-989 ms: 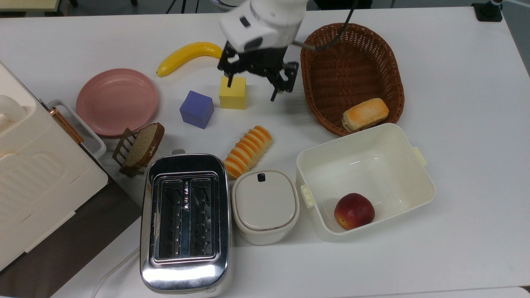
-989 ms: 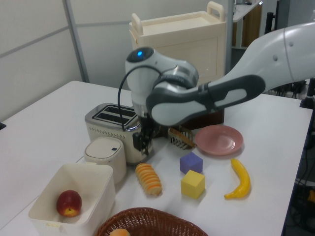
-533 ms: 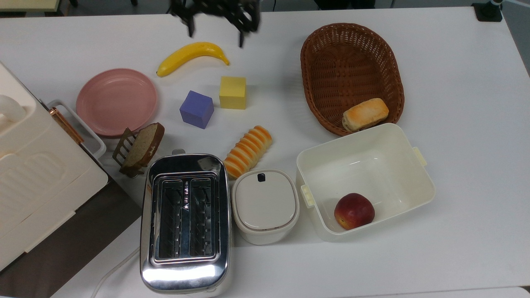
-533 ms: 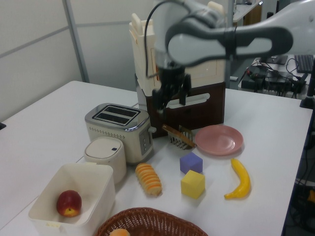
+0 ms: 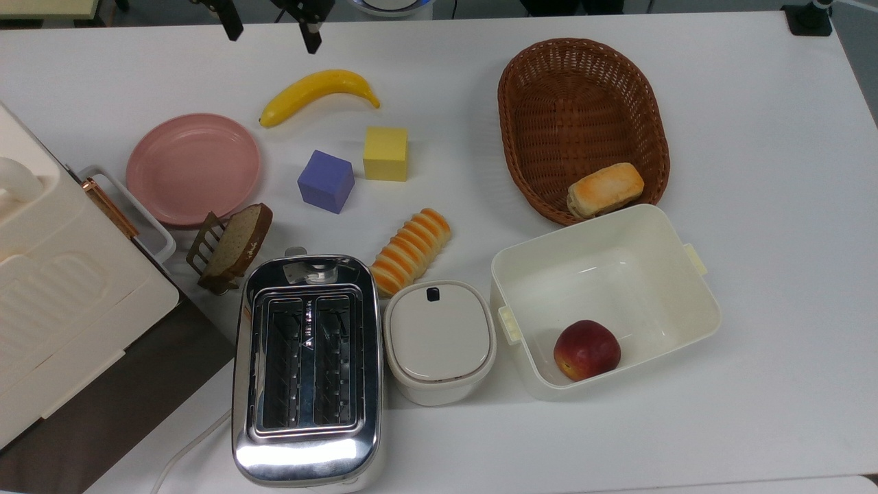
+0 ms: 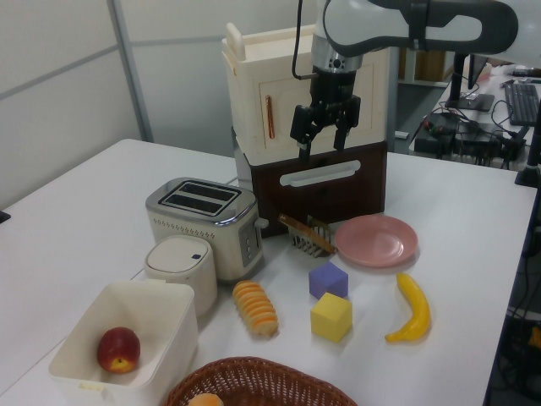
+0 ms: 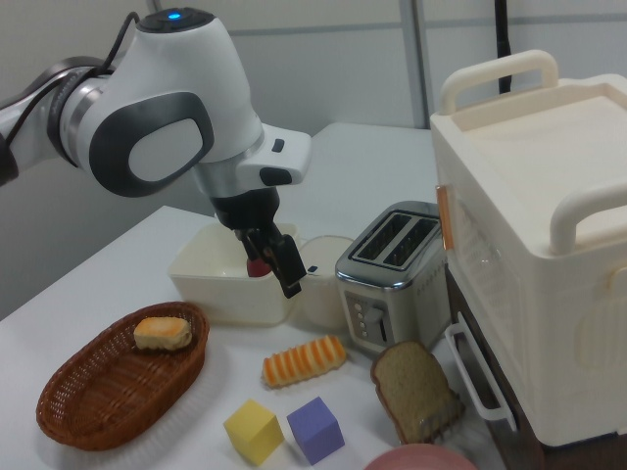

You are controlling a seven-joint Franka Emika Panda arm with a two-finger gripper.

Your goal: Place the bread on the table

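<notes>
The bread point(image 5: 410, 251), a long roll with orange and cream stripes, lies flat on the white table point(image 5: 754, 171) between the toaster and the cubes. The left view shows the bread point(image 6: 255, 308) in front of the toaster, and the right view shows the bread point(image 7: 305, 360) beside the basket. My gripper point(image 5: 269, 31) is open and empty at the top view's upper edge, far from the bread. In the left view the gripper point(image 6: 321, 145) hangs high in front of the cream cabinet. The gripper point(image 7: 274, 266) is well above the table in the right view.
Around the bread stand a chrome toaster point(image 5: 306, 367), a small lidded white container point(image 5: 439, 339), a purple cube point(image 5: 326, 181) and a yellow cube point(image 5: 386, 153). Also here: a banana point(image 5: 315, 92), pink plate point(image 5: 193, 168), toast in a rack point(image 5: 236, 241), basket point(image 5: 583, 103) with a bun point(image 5: 605, 189), white bin point(image 5: 686, 302) with an apple point(image 5: 586, 350), cream cabinet point(image 5: 48, 295).
My gripper has risen from beside the yellow cube and swung toward the top view's upper left, staying open and empty. The bread has not moved.
</notes>
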